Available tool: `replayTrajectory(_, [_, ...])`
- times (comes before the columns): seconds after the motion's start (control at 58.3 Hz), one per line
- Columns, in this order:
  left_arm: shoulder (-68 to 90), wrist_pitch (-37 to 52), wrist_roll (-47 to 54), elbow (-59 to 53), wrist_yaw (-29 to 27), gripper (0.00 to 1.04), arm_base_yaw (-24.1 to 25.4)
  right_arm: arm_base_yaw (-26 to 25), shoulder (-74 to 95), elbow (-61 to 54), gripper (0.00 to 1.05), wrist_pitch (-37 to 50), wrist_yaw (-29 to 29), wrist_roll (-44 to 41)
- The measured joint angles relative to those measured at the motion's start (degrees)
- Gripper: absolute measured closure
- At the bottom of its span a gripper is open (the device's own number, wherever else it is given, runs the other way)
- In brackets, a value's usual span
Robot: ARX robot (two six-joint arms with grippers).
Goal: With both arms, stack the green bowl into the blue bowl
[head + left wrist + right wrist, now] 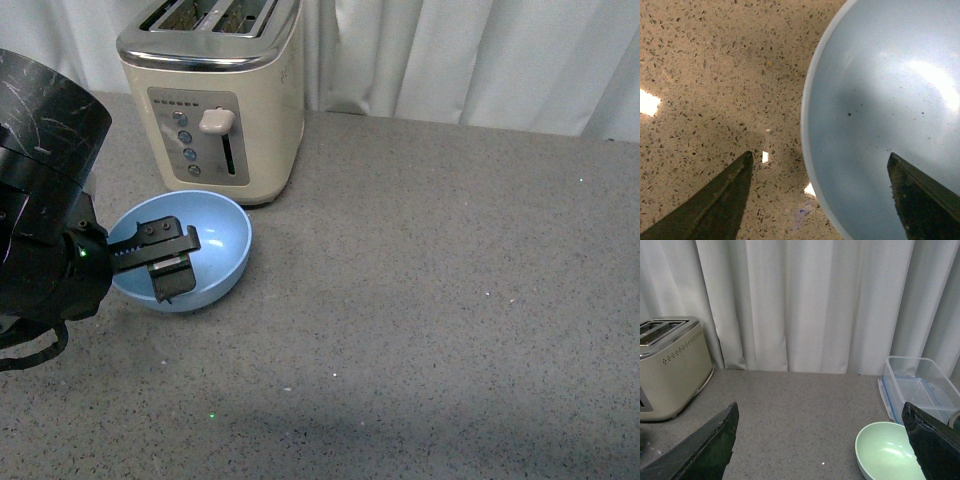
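While open, empty left fingers [715,205] straddle the rim of the round sky-blue plastic bowl [880,125], right fingers [700,450] (also open) face the mint-green plastic bowl [885,450].

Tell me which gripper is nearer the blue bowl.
Left. The left gripper hangs open astride the blue bowl's rim, one finger over its inside. The right gripper is near the green bowl, out of the front view, with no blue bowl in its wrist view.
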Motion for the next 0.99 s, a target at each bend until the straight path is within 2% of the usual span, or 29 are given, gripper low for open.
replayTrajectory(0.086, [-0.1, 0.7, -0.5, -0.7, 0.7, 0.40, -0.2, 0.0, 0.0, 0.0, 0.09, 0.0, 0.0, 0.0])
replayTrajectory(0.12, [-0.3, 1.6, -0.5, -1.4, 0.6, 0.49, -0.2, 0.0, 0.0, 0.0, 0.09, 0.0, 0.0, 0.0])
replayTrajectory(0.309, [-2.1, 3.2, -1.9, -3.6, 0.0, 0.76, 0.1, 0.0, 0.0, 0.0, 0.09, 0.0, 0.0, 0.0])
replayTrajectory(0.394, [-3.8, 3.9, -3.0, -5.3, 0.9, 0.95, 0.3, 0.0, 0.0, 0.0, 0.09, 0.0, 0.0, 0.0])
replayTrajectory(0.429, [-4.6, 4.2, -3.0, -6.0, 1.9, 1.00, 0.4, 0.0, 0.0, 0.0, 0.09, 0.0, 0.0, 0.0])
replayTrajectory(0.635, [-12.5, 4.7, -3.4, -9.7, 6.4, 1.01, 1.9, 0.0, 0.0, 0.0, 0.09, 0.0, 0.0, 0.0])
replayTrajectory(0.995, [-23.6, 7.3, -3.0, -19.8, 14.6, 1.01, 10.6, 0.0, 0.0, 0.0, 0.09, 0.0, 0.0, 0.0])
